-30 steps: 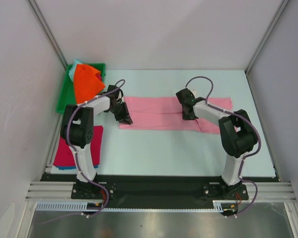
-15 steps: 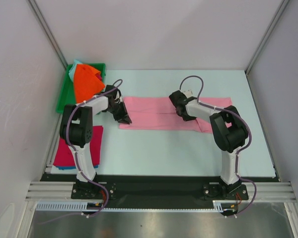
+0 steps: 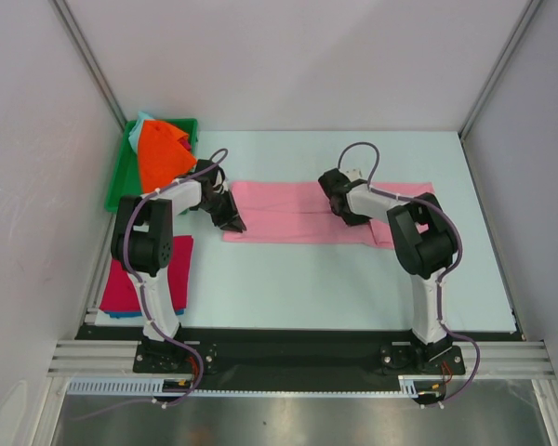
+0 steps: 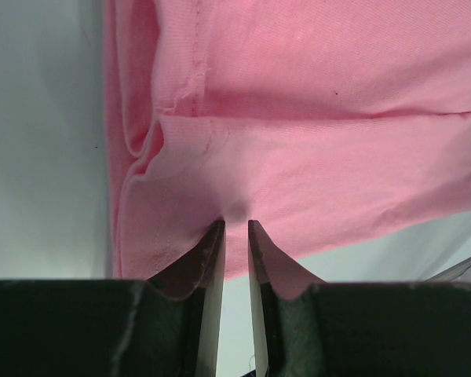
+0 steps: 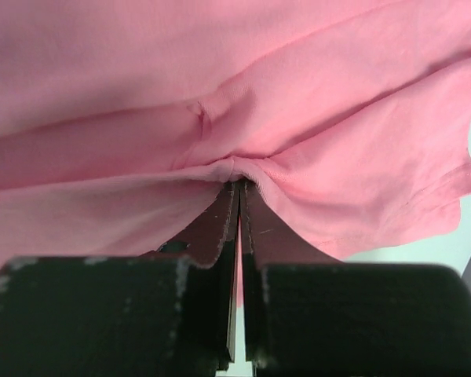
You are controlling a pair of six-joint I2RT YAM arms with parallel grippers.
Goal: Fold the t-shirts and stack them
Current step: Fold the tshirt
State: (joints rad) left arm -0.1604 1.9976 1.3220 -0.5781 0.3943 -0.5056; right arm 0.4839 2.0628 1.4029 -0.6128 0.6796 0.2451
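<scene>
The left tool [image 3: 231, 221] is slightly open just over the pink t-shirt [image 3: 298, 216]. In the left wrist view its two fingers [image 4: 208, 259] stand almost together, a thin empty gap runs between them, and the fabric lies smooth at the tips of the left tool [image 4: 235, 224]. The fingers sit just over the near hem of the pink t-shirt [image 4: 314, 141], close to the garment's left end, where a stitched seam and a doubled edge show.

The right tool [image 3: 339, 206] is clamped on the same garment. In the right wrist view its fingers [image 5: 212, 228] are pressed tight. A small ridge of cloth gathers at the tips of the right tool [image 5: 239, 185], with creases fanning out across the pink t-shirt [image 5: 220, 78]. This grip lies right of the shirt's middle.

The pink t-shirt lies flat as a long, narrow band across the middle of the tabletop [image 3: 353, 288]. It runs from near the left arm toward the right edge, with its right end showing an extra layer.

At the far left corner a green tray [image 3: 121, 181] holds a crumpled orange t-shirt [image 3: 163, 156], with a bit of teal cloth [image 3: 144, 118] behind it. Near the left edge, toward the near left corner, a folded magenta t-shirt [image 3: 135, 283] lies flat beside the left arm's base, a blue edge showing under it.
</scene>
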